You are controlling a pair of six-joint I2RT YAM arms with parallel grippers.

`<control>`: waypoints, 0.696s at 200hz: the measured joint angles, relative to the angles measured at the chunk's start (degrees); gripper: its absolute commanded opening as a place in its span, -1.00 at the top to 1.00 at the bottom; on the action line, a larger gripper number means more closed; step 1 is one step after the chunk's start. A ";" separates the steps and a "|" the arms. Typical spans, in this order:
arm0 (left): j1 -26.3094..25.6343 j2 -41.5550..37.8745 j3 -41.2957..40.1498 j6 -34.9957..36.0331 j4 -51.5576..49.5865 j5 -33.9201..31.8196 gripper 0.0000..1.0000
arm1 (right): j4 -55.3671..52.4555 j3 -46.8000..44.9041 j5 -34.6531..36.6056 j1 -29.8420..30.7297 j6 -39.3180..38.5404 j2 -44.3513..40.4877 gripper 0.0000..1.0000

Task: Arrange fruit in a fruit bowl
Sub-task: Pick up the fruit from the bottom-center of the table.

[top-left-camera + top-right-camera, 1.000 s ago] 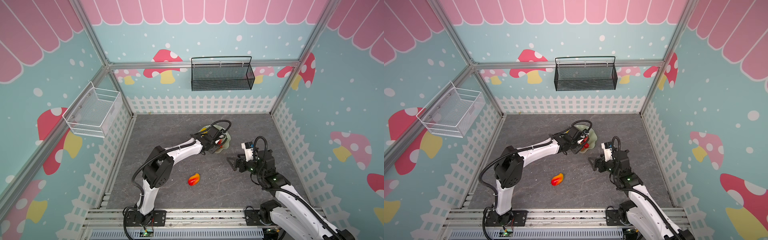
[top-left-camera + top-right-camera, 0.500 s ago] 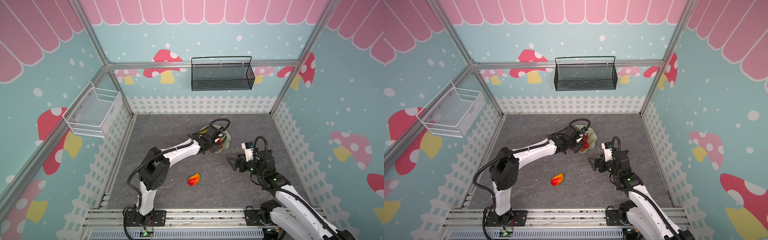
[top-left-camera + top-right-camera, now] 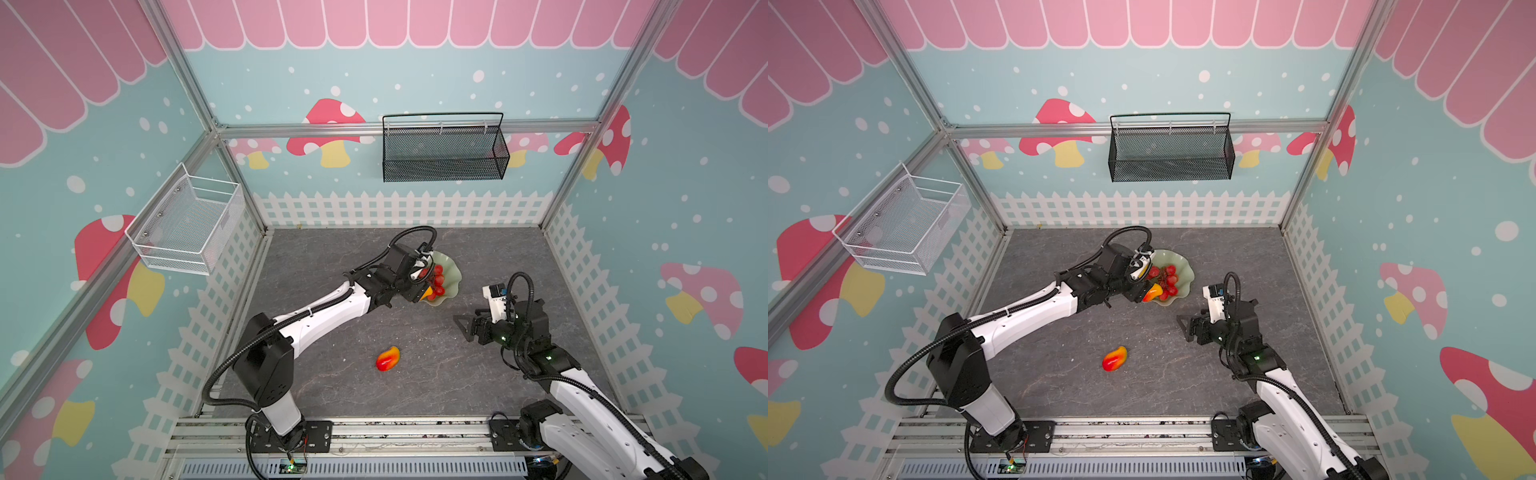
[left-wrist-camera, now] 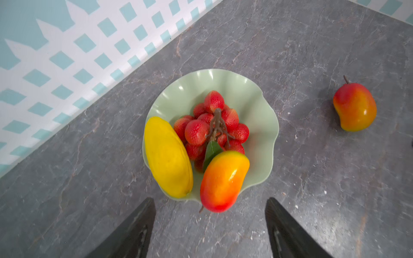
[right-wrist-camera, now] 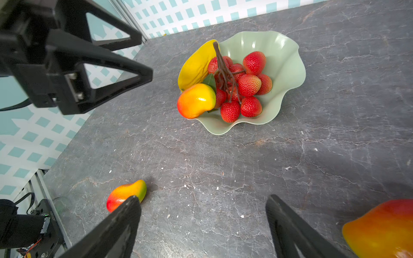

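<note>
Fruit count: three mangoes, one yellow fruit [image 4: 167,156], one berry bunch [image 4: 201,131].
Containers: one fruit bowl [image 4: 257,105] on the worktop [image 3: 324,257]; one black mesh basket [image 3: 444,160] and one white wire basket [image 3: 187,226] on the walls.
In bowl: yellow fruit, berry bunch and bowl mango [image 4: 223,181], which overhangs the rim.
Out of bowl: front mango [image 3: 387,358] and third mango [image 4: 355,107], both on the worktop.
Left hand [image 5: 146,58]: fingers spread, nothing between them; above the worktop just beside the bowl, on the bowl mango's side.
Right hand [image 5: 202,197]: spread, empty; near the bowl, with the third mango just outside one finger.
View differences: the third mango and the yellow fruit show only in the wrist views; both top views show the baskets.
</note>
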 measured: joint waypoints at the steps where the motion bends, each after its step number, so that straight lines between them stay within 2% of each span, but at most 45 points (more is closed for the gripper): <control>1: 0.00 -0.28 -0.35 -0.17 0.00 0.04 -0.55 | 0.00 0.00 -0.04 0.00 -0.02 0.04 -0.82; 40: -0.74 -9.22 -9.55 -5.62 -6.75 3.13 -0.56 | 0.07 0.00 -2.60 0.00 -0.44 0.76 -0.83; 80: -4.02 -13.88 -16.02 -11.76 -17.07 4.15 -0.58 | 0.07 -0.28 -8.00 0.02 -0.70 0.59 -0.83; 106: -6.16 -13.84 -20.72 -14.95 -20.57 4.31 -0.57 | 0.13 -2.62 -10.21 0.02 -0.17 -0.87 -0.83; 139: -7.21 -9.09 -22.21 -16.44 -21.09 4.26 -0.56 | 0.11 -4.61 -11.69 0.07 0.24 -1.27 -0.83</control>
